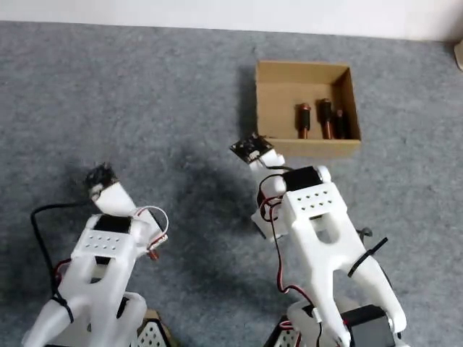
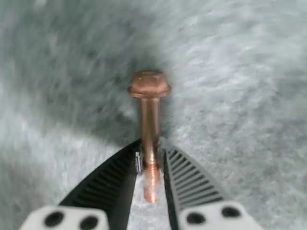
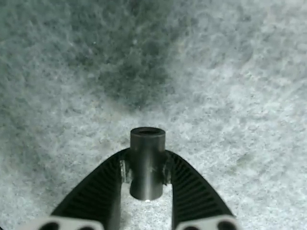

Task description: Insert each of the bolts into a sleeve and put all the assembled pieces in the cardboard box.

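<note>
My left gripper (image 2: 150,154) is shut on a copper bolt (image 2: 149,120), pinching its shank; the flanged hex head points away from the fingers, above the grey carpet. My right gripper (image 3: 146,167) is shut on a dark cylindrical sleeve (image 3: 147,160), whose open bore faces away from the wrist. In the high view the left arm (image 1: 108,231) stands at the lower left and the right arm (image 1: 311,210) at the middle, just in front of the cardboard box (image 1: 346,148). Inside the box lie three assembled bolt-and-sleeve pieces (image 1: 322,119).
Grey carpet (image 1: 159,101) covers the whole table, with open room to the left of the box and between the two arms. A white wall edge (image 1: 217,14) runs along the far side.
</note>
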`<state>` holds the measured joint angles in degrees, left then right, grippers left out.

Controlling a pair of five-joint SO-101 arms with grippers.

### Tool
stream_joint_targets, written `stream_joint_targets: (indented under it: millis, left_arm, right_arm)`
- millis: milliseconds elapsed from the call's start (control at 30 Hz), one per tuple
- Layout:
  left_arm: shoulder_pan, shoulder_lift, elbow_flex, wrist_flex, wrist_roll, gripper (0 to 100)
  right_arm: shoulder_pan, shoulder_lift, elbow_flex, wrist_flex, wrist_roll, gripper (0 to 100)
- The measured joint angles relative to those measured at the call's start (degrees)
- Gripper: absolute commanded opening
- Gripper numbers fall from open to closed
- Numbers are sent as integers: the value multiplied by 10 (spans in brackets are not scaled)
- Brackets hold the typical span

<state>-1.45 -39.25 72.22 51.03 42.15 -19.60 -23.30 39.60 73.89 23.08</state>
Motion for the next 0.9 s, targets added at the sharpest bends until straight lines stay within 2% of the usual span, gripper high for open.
stream_joint_targets:
  millis: [200, 300, 433, 533, 633, 800, 900]
  left_arm:
    - [0, 0, -69, 0, -145, 7]
    - [0, 0, -129, 6, -185, 7]
    - [0, -12, -250, 75, -226, 7]
    - [13, -60, -353, 123, -239, 6]
    - [63, -129, -418, 160, -241, 6]
    - [140, -239, -415, 168, -236, 6]
    - [178, -289, -374, 121, -236, 6]
  right_arm:
    - [0, -59, 0, 0, 0, 5]
    - [0, -144, 3, 0, 0, 5]
    - [0, -292, 33, 14, 0, 5]
    - [0, -407, 66, 16, 0, 5]
    - [0, -525, 105, 16, 0, 5]
    - [0, -708, 208, 3, 0, 5]
    - [-22, -796, 287, -9, 0, 5]
